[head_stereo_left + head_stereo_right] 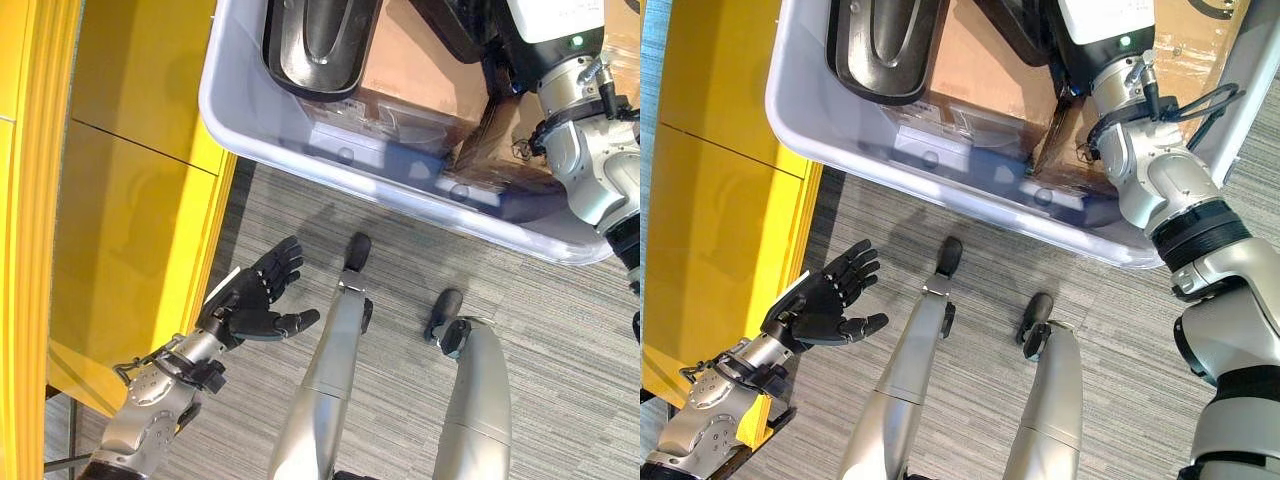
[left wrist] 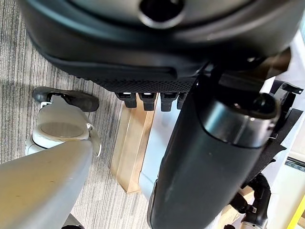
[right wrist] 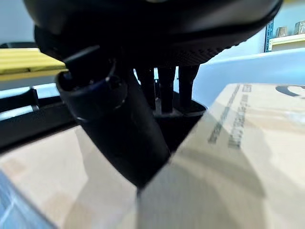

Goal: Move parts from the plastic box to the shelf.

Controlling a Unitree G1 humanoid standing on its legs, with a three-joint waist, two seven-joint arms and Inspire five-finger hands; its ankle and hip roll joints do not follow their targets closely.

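The right hand (image 3: pixel 143 119) reaches into the grey plastic box (image 1: pixel 940 180), fingers nearly level beside a cardboard carton (image 3: pixel 228 157), seemingly seeking a grip. A black moulded part (image 1: pixel 875 45) lies inside. The left hand (image 1: pixel 825 305) hangs spread, empty, beside the yellow shelf (image 1: pixel 710 200).

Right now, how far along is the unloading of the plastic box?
Early. The plastic box still holds a black molded part and cardboard cartons. The right hand is down among the cartons, grip unclear. The left hand hangs open and empty over the carpet beside the yellow shelf.
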